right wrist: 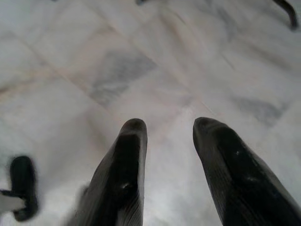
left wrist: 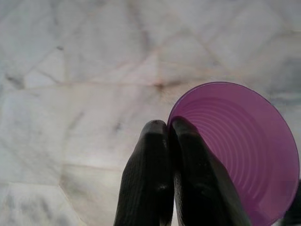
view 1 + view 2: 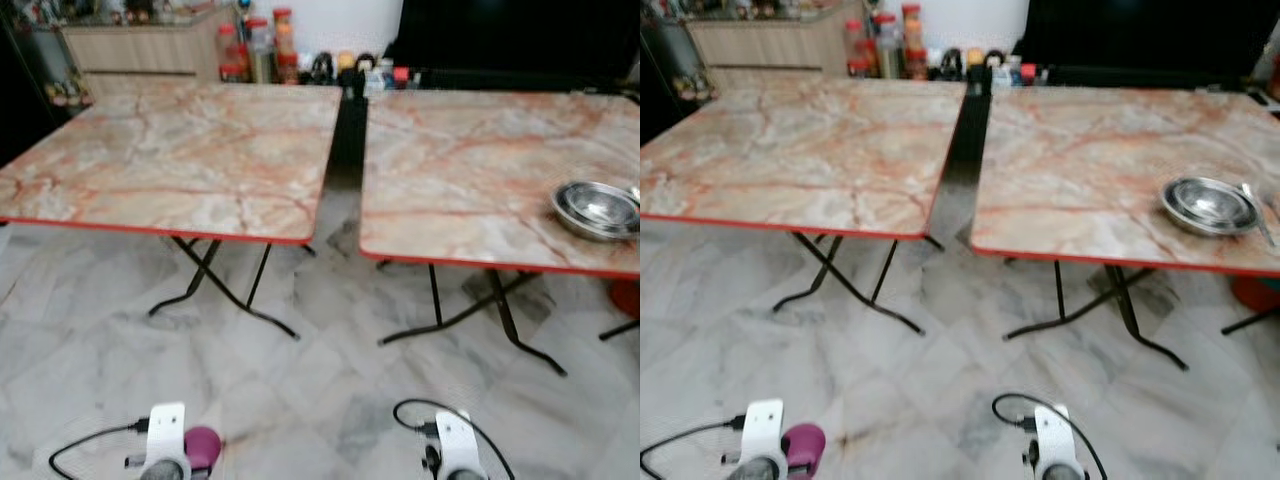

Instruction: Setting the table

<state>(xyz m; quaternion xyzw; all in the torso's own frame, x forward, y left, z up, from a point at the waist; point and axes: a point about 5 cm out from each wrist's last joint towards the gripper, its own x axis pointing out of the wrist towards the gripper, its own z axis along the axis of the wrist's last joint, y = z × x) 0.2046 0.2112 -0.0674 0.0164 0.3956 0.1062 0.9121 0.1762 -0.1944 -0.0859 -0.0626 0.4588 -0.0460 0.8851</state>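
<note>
Purple cup, likely light, thin plastic that would crush easily, hung low over the floor, the left gripper pinching its rim; the right gripper stood spread, empty.

left table stood beside right table, gap between | bowls sat near right table's front edge | jars stood behind tables
</note>
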